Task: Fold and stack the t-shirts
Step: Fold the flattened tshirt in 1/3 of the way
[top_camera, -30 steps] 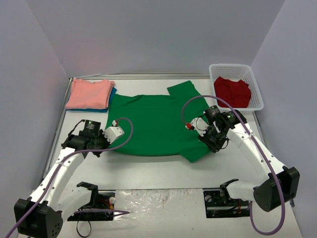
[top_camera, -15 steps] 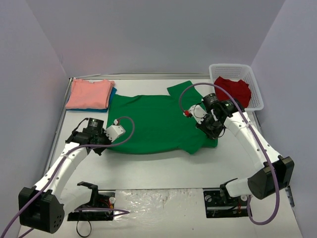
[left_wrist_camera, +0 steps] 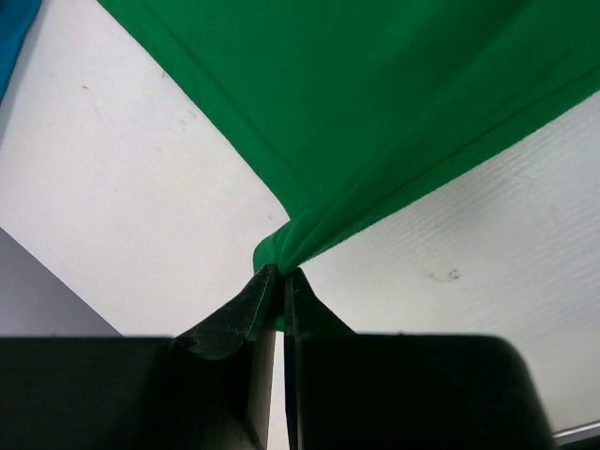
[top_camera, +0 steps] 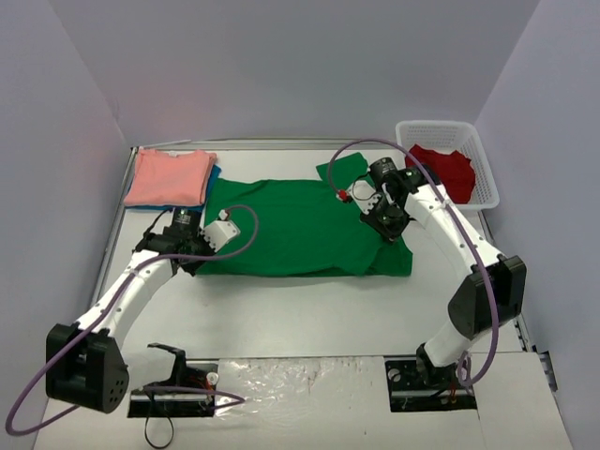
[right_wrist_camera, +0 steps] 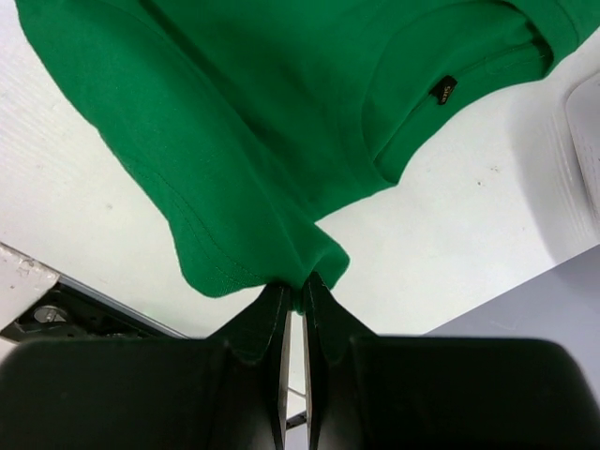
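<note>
The bright green t-shirt [top_camera: 291,234] lies spread across the middle of the table, its near part doubled back over itself. My left gripper [top_camera: 192,258] is shut on its near-left corner; in the left wrist view the left gripper [left_wrist_camera: 281,272] pinches a point of the green cloth [left_wrist_camera: 375,112]. My right gripper [top_camera: 389,230] is shut on the shirt's right side; the right wrist view shows the right gripper [right_wrist_camera: 300,281] clamping a bunched hem of the green shirt [right_wrist_camera: 262,122], collar label [right_wrist_camera: 445,89] beyond. A folded salmon-pink shirt [top_camera: 169,176] rests on a teal-blue one [top_camera: 212,184] at the back left.
A white mesh basket [top_camera: 448,125] stands at the back right with a red shirt [top_camera: 441,171] inside. Grey walls enclose the table on three sides. Purple cables loop over both arms. The arm bases sit at the near edge.
Both grippers have moved away from the bases toward the back, carrying the green shirt's near edge with them. The shirt now looks shorter front to back.
</note>
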Tool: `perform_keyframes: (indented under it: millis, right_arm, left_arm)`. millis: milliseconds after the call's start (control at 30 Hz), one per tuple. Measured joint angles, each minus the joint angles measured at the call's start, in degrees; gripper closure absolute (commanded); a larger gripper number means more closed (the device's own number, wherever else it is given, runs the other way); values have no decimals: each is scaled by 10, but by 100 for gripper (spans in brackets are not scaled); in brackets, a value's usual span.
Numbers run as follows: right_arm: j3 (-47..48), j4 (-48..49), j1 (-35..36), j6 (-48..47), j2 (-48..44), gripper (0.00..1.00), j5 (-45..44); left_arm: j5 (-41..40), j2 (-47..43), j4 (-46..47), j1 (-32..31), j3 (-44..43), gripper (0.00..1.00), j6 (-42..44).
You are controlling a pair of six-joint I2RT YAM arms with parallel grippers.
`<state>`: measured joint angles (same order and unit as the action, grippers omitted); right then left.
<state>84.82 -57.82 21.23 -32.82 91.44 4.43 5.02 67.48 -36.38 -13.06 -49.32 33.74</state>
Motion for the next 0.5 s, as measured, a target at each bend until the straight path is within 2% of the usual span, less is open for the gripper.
perform_keyframes:
  millis: [500]
  right_arm:
    - [111,18,-36,-5,137,100,-6]
  left_arm:
    - [-4,129,34,9,-63,98,8]
